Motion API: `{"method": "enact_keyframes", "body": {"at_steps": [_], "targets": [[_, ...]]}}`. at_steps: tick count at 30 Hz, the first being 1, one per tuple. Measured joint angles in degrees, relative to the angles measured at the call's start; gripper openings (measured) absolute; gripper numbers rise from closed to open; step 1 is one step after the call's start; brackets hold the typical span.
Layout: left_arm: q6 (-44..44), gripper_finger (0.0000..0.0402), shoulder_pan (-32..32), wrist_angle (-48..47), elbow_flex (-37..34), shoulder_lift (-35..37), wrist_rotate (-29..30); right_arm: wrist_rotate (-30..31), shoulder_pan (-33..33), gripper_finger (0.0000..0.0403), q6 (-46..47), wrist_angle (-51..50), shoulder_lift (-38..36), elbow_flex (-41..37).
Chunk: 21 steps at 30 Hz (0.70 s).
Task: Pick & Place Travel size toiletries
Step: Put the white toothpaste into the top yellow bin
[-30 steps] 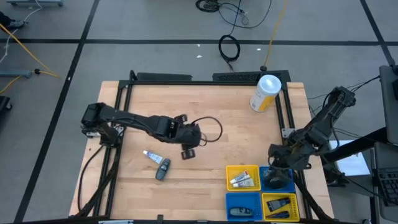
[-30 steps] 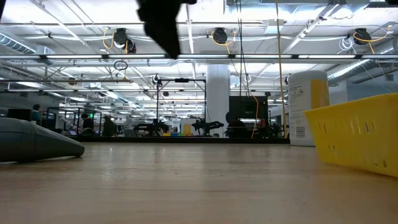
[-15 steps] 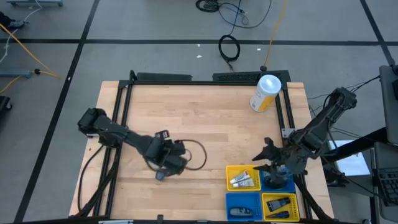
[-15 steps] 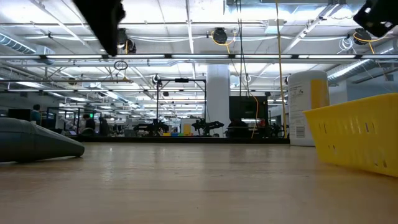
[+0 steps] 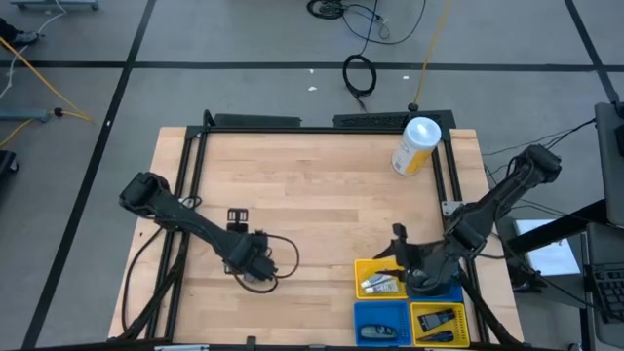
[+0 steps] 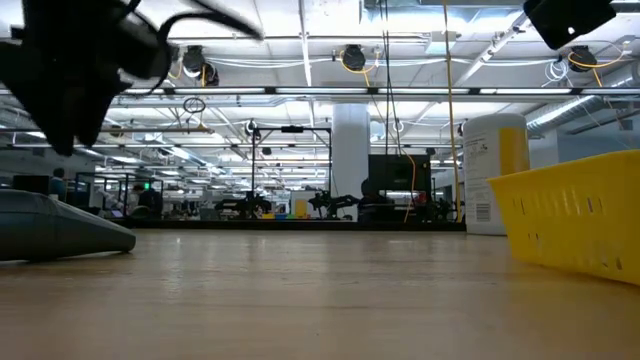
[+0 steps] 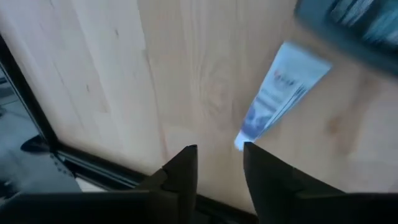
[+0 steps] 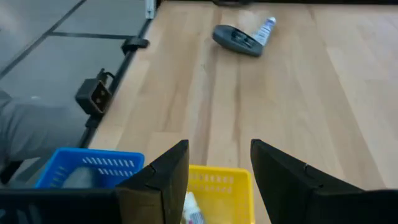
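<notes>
On the left of the desk (image 5: 322, 185), the left pincer (image 7: 216, 163) hangs low over the front part of the boards, its fingers a narrow gap apart and gripping nothing. In its wrist view a small white tube (image 7: 278, 93) with a white cap lies on the wood just beyond the fingertips, cap end almost at the gap between them. A dark grey oblong piece (image 7: 348, 25) lies just past the tube, blurred and cut off by the frame edge. From above, the arm covers both items. The low view shows the oblong piece flat on the boards.

Toward the right, the right pincer (image 8: 219, 163) hovers over the yellow bin (image 5: 380, 278), fingers moderately apart and empty. White tubes (image 5: 378, 284) lie in that bin; a blue bin (image 5: 382, 325) in front of it holds a dark piece, and a second yellow bin (image 5: 439, 322) holds two more. The arm hides the compartment behind it. A white-and-yellow canister (image 5: 416, 145) stands at the far right corner.
</notes>
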<state>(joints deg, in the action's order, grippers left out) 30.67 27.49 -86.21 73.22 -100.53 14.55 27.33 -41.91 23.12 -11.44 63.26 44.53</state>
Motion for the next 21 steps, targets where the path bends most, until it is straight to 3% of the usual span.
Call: {"method": "enact_keyframes", "body": {"at_steps": [10,21], "targets": [[-3.62,0.0079,0.13,7.83,-11.27,0.49,-3.68,-0.37,0.10,0.0167,-2.84,3.57,0.55,0.00],[-2.67,0.0093,-0.07,13.12,-17.72,5.88,-5.98,-0.31,0.37,0.0167,-2.92,3.47,0.55,0.00]]}}
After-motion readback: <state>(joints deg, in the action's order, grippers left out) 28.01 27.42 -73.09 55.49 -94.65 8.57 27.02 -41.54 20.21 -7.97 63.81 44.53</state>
